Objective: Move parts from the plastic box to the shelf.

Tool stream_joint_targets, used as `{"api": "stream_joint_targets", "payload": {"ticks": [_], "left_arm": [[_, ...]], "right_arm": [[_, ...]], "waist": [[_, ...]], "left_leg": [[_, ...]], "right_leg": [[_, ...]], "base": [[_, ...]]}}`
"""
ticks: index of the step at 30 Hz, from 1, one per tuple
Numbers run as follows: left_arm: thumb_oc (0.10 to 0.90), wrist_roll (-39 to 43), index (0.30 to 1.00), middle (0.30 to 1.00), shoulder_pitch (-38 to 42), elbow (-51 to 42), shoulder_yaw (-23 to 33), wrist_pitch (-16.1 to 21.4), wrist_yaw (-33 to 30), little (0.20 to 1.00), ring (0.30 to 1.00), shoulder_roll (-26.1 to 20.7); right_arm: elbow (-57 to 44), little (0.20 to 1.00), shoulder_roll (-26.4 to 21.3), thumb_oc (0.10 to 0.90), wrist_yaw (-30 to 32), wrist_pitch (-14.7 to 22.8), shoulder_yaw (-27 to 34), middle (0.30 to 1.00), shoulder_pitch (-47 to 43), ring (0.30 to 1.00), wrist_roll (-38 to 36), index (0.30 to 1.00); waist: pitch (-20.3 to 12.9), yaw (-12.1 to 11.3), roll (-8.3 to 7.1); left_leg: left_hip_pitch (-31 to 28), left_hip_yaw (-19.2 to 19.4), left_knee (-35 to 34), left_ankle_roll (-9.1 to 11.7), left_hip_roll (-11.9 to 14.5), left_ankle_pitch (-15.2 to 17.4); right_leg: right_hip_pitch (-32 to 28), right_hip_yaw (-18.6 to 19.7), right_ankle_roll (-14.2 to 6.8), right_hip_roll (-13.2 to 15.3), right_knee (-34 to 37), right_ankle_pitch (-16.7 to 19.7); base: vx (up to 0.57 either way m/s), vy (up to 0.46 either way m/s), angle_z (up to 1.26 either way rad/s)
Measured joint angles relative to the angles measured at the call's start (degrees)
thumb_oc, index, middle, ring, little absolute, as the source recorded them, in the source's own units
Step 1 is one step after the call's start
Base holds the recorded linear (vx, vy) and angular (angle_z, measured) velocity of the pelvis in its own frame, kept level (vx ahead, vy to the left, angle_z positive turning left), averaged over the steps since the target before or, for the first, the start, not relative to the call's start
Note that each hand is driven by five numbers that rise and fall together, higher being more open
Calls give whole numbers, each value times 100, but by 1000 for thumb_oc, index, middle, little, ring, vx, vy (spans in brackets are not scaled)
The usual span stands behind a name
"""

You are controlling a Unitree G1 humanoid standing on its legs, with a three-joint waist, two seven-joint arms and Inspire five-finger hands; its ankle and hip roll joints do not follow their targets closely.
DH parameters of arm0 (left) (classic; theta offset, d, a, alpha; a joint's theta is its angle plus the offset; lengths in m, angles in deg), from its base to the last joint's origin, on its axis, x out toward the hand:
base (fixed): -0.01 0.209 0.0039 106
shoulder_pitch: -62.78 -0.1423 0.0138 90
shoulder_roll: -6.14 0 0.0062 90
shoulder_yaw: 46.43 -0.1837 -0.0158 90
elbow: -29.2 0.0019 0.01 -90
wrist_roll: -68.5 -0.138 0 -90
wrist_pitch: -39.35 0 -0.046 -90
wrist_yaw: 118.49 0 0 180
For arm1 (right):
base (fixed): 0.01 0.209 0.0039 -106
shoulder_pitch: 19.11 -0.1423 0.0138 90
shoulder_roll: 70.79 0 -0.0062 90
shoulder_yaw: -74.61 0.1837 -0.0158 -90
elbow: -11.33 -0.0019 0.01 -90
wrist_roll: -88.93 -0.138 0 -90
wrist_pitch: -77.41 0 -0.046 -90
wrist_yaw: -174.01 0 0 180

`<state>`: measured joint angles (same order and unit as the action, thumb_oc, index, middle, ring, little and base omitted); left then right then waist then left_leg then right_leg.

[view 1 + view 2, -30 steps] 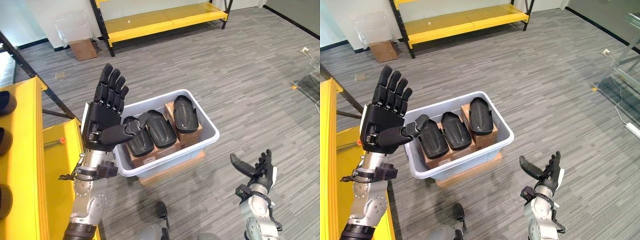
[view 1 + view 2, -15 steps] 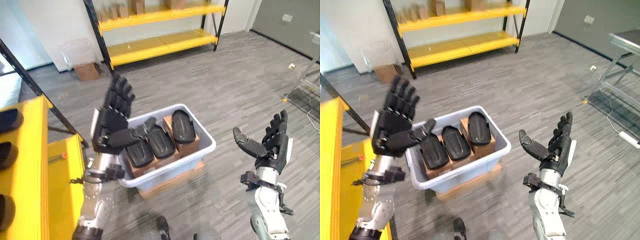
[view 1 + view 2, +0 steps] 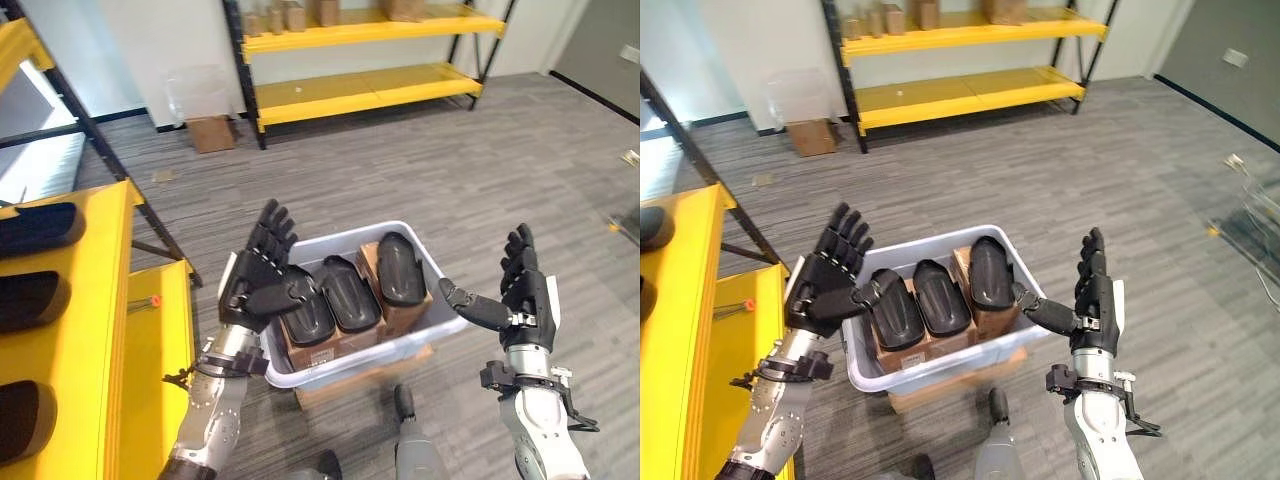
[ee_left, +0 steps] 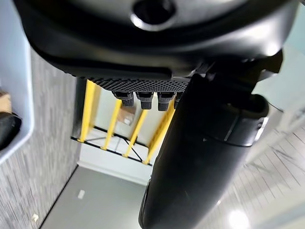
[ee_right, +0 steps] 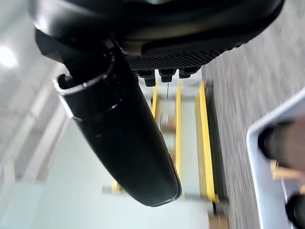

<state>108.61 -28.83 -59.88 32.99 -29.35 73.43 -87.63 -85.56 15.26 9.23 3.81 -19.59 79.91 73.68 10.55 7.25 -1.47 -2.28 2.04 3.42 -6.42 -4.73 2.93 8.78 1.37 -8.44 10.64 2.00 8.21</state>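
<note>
Hands up either side of the box, nothing grabbed yet

My left hand [image 3: 262, 283] and right hand [image 3: 522, 295] are both spread wide and empty, flanking the box [image 3: 430, 268] so I can come in from either side (guessing here). The three parts [image 3: 343, 292] sit on cardboard inside it; shelf [image 3: 120, 330] is on my left.
</note>
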Motion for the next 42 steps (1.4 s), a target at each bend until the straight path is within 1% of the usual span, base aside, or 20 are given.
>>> {"api": "stream_joint_targets", "payload": {"ticks": [1,2,3,4,5,6,7,8,9,10,12,15,16,20,21,23,28,32,35,42], "left_arm": [[900,5,1000,1000,-145,-137,-29,-6,2,1000,1000,-172],[900,11,1000,1000,-200,-168,-17,-8,3,1000,1000,-189],[900,2,1000,1000,-252,-160,-47,-112,4,1000,1000,-160],[900,3,1000,1000,-261,-173,-106,-148,23,1000,1000,-164],[900,2,1000,1000,-274,-182,-99,-150,27,1000,1000,-187],[900,3,1000,1000,-375,-318,-50,-154,2,1000,1000,-239],[900,6,1000,1000,-464,-495,25,-152,-2,1000,1000,-303],[900,5,1000,1000,-474,-577,100,-146,12,1000,1000,-320],[900,5,1000,1000,-474,-577,100,-146,12,1000,1000,-320],[900,10,1000,1000,-486,-611,181,-150,0,1000,1000,-303],[900,10,1000,1000,-594,-651,260,-155,-14,1000,1000,-283],[900,8,1000,1000,-706,-682,373,-225,-89,1000,1000,-124],[900,10,1000,1000,-697,-699,373,-262,-133,1000,1000,-111],[900,-1,1000,1000,-696,-718,379,-345,-153,1000,1000,9],[900,-5,1000,1000,-697,-747,378,-382,-174,1000,1000,59],[900,-45,1000,1000,-699,-751,384,-395,-270,1000,1000,60],[900,-29,1000,1000,-694,-742,427,-515,-516,1000,1000,62],[900,3,1000,1000,-702,-717,524,-612,-520,1000,1000,81],[900,4,1000,1000,-706,-716,601,-625,-521,1000,1000,85],[900,1,1000,1000,-706,-709,616,-636,-481,1000,1000,83]], "right_arm": [[30,1000,2,900,-97,-12,-91,1000,-9,1000,110,1000],[85,1000,-9,900,-107,-27,-110,1000,-71,1000,112,1000],[222,1000,-21,900,-100,-111,-108,1000,-115,1000,96,1000],[347,1000,-89,900,-95,-267,-123,1000,-101,1000,64,1000],[348,1000,-108,900,-91,-307,-154,1000,-88,1000,44,1000],[296,1000,-114,900,-80,-308,-207,1000,-98,1000,42,1000],[228,1000,-110,900,-83,-295,-237,1000,-120,1000,42,1000],[251,1000,-131,900,-83,-244,-240,1000,-210,1000,37,1000],[251,1000,-131,900,-83,-244,-240,1000,-210,1000,37,1000],[346,1000,-140,900,-72,-299,-248,1000,-404,1000,-77,1000],[338,1000,-143,900,-79,-356,-264,1000,-458,1000,-126,1000],[337,1000,-197,900,-58,-373,-289,1000,-507,1000,-180,1000],[338,1000,-287,900,-25,-408,-289,1000,-501,1000,-195,1000],[338,1000,-356,900,29,-448,-279,1000,-502,1000,-300,1000],[338,1000,-355,900,26,-449,-287,1000,-502,1000,-302,1000],[338,1000,-352,900,-10,-476,-309,1000,-501,1000,-339,1000],[338,1000,-345,900,-94,-580,-337,1000,-490,1000,-509,1000],[338,1000,-329,900,-172,-586,-449,1000,-486,1000,-522,1000],[339,1000,-326,900,-221,-587,-560,1000,-501,1000,-522,1000],[340,1000,-275,900,-123,-577,-589,1000,-512,1000,-524,1000]], "waist": [[-112,-38,-218],[-111,-154,-203],[-111,-132,-16],[-94,-162,92],[-68,-171,116],[-86,-158,64],[-126,-197,-67],[-111,-237,-75],[-111,-237,-75],[-83,-288,38],[-79,-305,73],[-39,-374,174],[-11,-382,259],[11,-436,405],[16,-444,438],[24,-501,450],[26,-445,454],[25,-468,453],[24,-532,455],[21,-594,458]], "left_leg": [[-230,-295,-343,154,-140,-104],[-281,-299,-377,227,-110,-59],[-285,-500,-387,357,93,-54],[-478,-574,-545,537,381,-202],[-604,-656,-579,605,536,-247],[-668,-719,-596,629,605,-229],[-695,-713,-645,706,565,-178],[-733,-732,-730,778,627,-127],[-733,-732,-730,778,627,-127],[-705,-702,-785,875,846,-143],[-719,-571,-785,949,974,-189],[-793,-254,-787,1017,1151,-224],[-786,-83,-786,1029,1239,-233],[-720,97,-787,1037,1277,-238],[-670,120,-787,1039,1269,-237],[-662,265,-787,1045,1244,-235],[-666,281,-793,1041,1165,-231],[-681,313,-792,1036,1137,-228],[-682,295,-792,1042,1134,-234],[-683,237,-793,1064,1115,-251]], "right_leg": [[-460,94,27,-20,-25,334],[-491,119,43,-44,-18,174],[-619,44,61,-211,-65,130],[-645,37,91,-442,-384,-3],[-604,27,38,-558,-639,-223],[-656,44,47,-593,-568,-379],[-768,97,83,-525,-302,-257],[-839,87,281,-561,-199,-411],[-839,87,281,-561,-199,-411],[-863,-20,350,-753,-58,-314],[-1016,-84,458,-886,206,-226],[-1119,-125,521,-1055,339,-216],[-1119,-205,577,-1116,340,-232],[-1014,-217,628,-1149,339,-240],[-957,-302,629,-1119,339,-240],[-907,-391,642,-1065,339,-178],[-914,-394,599,-985,338,-125],[-935,-420,582,-945,333,-102],[-957,-483,622,-926,314,-52],[-984,-538,590,-899,328,-75]], "base": [[221,-308,75],[192,-297,88],[154,-401,60],[133,-385,87],[135,-430,67],[78,-275,39],[80,-279,28],[88,-292,15],[72,-215,14],[98,-249,11],[92,-204,10],[65,-149,1],[64,-146,11],[41,-68,2],[23,-42,-11],[3,-40,-25],[11,-28,-3],[-2,-45,2],[-19,-38,6],[-2,3,5]]}}
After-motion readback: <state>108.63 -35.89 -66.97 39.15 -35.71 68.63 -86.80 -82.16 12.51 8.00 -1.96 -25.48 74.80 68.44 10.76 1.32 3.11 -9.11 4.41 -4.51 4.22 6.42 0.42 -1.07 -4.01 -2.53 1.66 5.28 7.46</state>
